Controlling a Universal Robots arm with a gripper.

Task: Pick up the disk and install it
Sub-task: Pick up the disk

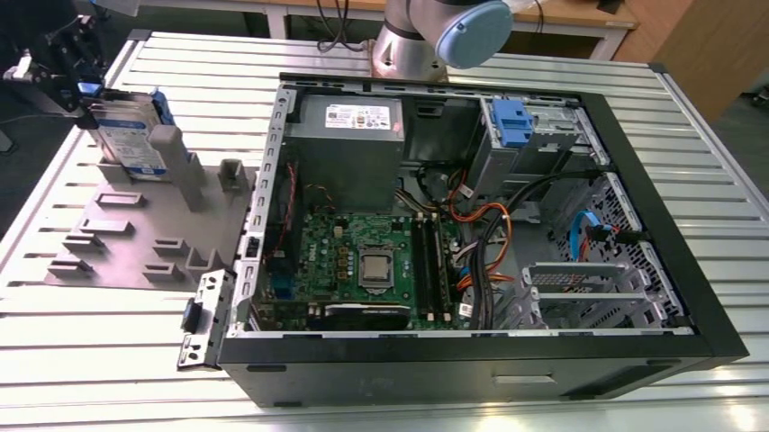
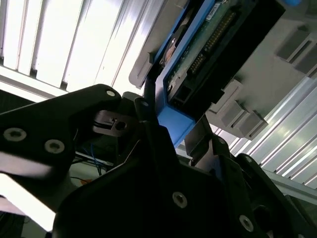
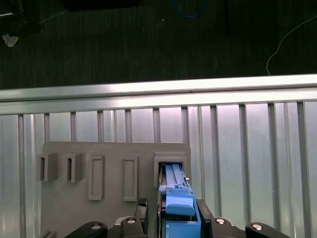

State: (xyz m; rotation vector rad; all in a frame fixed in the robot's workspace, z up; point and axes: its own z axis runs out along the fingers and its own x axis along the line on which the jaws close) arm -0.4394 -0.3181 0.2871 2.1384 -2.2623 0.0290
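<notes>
Here the gripper (image 1: 86,90) is closing on the blue end handle of the disk (image 1: 128,144). The disk stands upright just below the fingers (image 3: 143,215), seated in the grey holder (image 1: 132,216).

A slatted metal table (image 1: 108,333) is seen carrying everything. Toward the exterior view's left, a grey slotted holder (image 1: 132,225) is laid flat on it; just beside that, an open black computer case (image 1: 481,355) is set.
</notes>
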